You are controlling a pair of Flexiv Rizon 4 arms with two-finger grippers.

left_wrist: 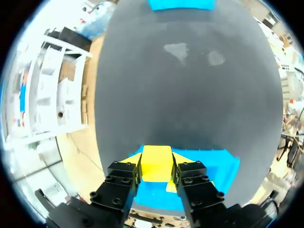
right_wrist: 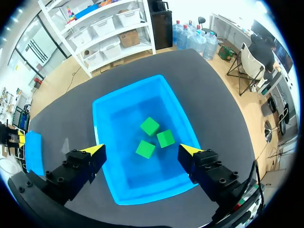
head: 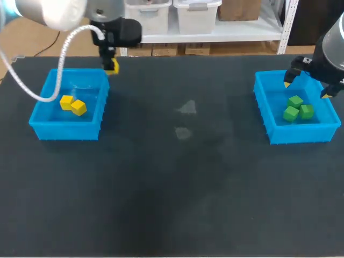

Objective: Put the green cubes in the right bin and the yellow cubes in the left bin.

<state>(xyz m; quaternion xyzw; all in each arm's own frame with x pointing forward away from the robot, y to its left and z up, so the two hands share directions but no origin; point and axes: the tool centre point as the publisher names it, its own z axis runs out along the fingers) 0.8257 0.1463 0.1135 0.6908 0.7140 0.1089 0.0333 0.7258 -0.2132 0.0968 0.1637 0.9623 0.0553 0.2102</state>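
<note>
**Inspector:** State of the left jaws?

**Operator:** They are pinching a yellow cube (left_wrist: 156,164) over the far right corner of the left bin (head: 64,131). Two yellow cubes (head: 72,104) lie inside.

**Inspector:** Recommend centring it over the bin and lowering before release. And the right side?

**Operator:** The right jaws are spread above the right bin (head: 303,133), with three green cubes (head: 298,107) inside.

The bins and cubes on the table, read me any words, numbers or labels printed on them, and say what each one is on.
None: no word, number or sign shows on the left bin, the right bin, the yellow cubes, the green cubes or the table.
The yellow cube in the left gripper shows only plain faces.
</note>
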